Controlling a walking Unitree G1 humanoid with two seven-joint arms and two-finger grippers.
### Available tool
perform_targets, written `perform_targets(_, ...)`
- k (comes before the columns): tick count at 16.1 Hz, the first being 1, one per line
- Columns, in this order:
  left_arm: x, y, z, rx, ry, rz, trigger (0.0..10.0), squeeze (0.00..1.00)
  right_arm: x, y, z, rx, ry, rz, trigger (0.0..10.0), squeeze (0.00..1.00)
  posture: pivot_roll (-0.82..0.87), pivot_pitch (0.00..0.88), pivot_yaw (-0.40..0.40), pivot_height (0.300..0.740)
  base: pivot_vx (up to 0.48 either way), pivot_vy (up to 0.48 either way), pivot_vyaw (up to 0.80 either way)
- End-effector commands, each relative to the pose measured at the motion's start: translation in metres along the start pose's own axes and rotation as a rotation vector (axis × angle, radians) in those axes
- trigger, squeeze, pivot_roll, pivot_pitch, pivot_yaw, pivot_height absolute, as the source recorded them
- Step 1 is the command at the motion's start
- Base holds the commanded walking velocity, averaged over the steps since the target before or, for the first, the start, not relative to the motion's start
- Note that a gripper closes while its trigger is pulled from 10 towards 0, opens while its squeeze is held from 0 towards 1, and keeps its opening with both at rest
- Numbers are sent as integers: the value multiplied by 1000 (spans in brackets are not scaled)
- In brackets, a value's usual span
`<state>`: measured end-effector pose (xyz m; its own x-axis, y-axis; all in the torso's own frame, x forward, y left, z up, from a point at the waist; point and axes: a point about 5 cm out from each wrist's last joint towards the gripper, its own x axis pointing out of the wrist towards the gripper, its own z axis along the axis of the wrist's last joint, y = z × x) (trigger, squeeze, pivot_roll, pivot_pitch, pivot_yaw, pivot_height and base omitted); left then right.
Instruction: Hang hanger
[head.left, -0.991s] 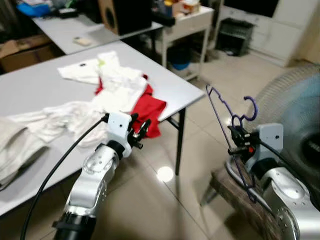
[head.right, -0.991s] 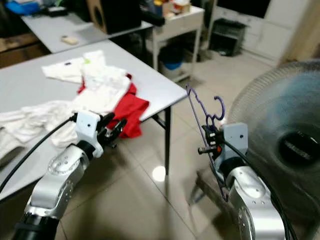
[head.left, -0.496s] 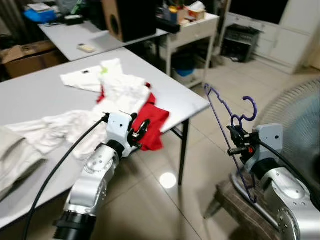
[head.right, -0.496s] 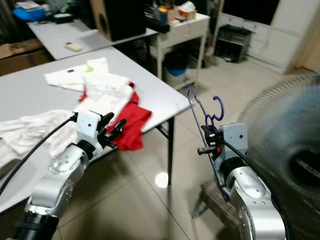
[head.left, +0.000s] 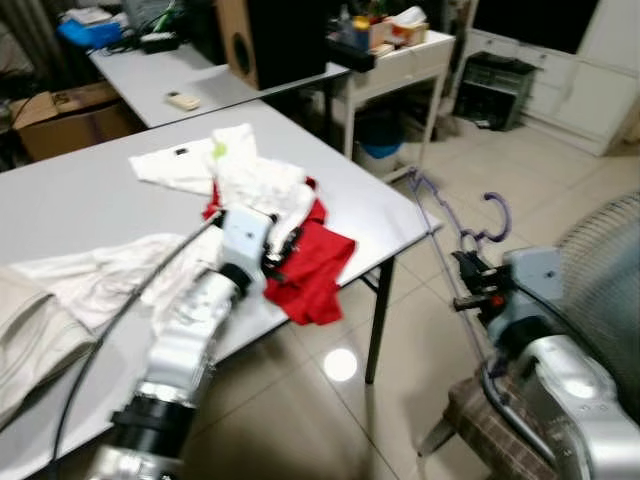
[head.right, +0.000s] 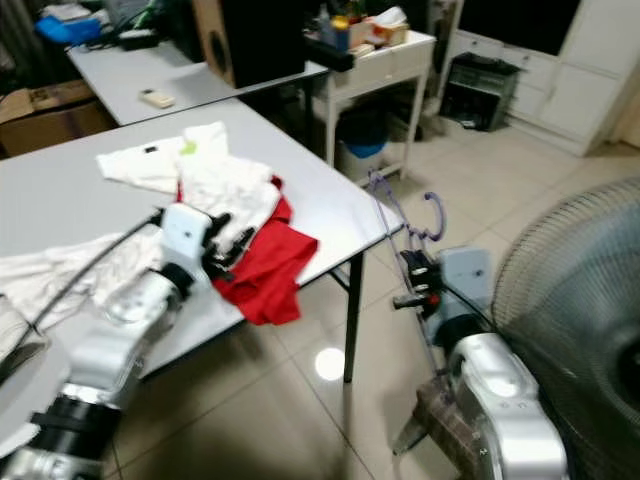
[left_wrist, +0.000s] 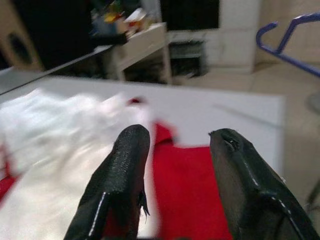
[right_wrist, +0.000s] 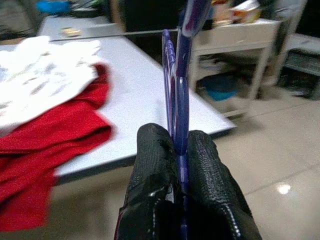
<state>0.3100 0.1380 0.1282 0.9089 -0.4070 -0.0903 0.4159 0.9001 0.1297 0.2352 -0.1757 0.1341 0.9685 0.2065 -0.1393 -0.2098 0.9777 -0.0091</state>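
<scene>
While the robot looks down across a room with a pale tiled floor (head.left: 300, 420), its right gripper (right_wrist: 176, 150) sits at the lower right of the head views, its two black fingers pinched tight on a thin purple wire clothes hanger (head.left: 445, 215). The hanger stands nearly upright above the gripper at centre right of the frame, its hook (head.left: 497, 212) curling at the top, just off the near corner of a large grey table (head.left: 90, 200) that fills the left half. In the right wrist view the purple wire rises straight up from between the closed fingers.

The left gripper (left_wrist: 180, 165) reaches forward at centre left, over the table's front edge, with its fingers spread apart and nothing between them. Directly beneath and ahead of it lies a crumpled red cloth garment (head.left: 315, 270), partly draped over the table edge, with a heap of white clothes (head.left: 250, 180) touching it on the far side. More pale cloth (head.left: 70, 290) lies at the left edge of the frame.

A round wire-caged floor fan (head.right: 570, 300) fills the right edge. At the top of the frame stand a second grey table (head.left: 200, 75), a dark speaker box (head.left: 275, 35) and a white side table (head.left: 400, 60) with small items on it.
</scene>
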Motion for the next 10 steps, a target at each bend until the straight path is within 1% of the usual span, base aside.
perform_targets(1, 5, -1, -6, 15, 38, -8, 10000, 0, -4, -4, 2, -21, -8, -24, 10000, 0, -173, 0, 48, 740, 0, 0, 0)
perform_targets(3, 11, 4, -13, 52, 84, 17, 10000, 0, -10, -8, -1, -33, 4, -67, 10000, 0, -203, 0, 70, 740, 0, 0, 0)
perform_targets(7, 22, 7, -11, 27, 92, 36, 10000, 0, -13, -9, -1, -28, 4, -81, 10000, 0, -221, 0, 91, 740, 0, 0, 0)
perform_targets(8, 26, 7, -10, 13, 94, 25, 10000, 0, -14, -9, -3, -31, 12, -89, 10000, 0, -236, 0, 100, 740, 0, 0, 0)
perform_targets(9, 36, 3, -10, 2, 104, -9, 10000, 0, -15, -11, -5, -39, 25, -113, 10000, 0, -256, 0, 117, 740, 0, 0, 0)
perform_targets(10, 42, 2, -12, 0, 118, -16, 10000, 0, -16, -13, -6, -46, 33, -131, 10000, 0, -266, 0, 125, 740, 0, 0, 0)
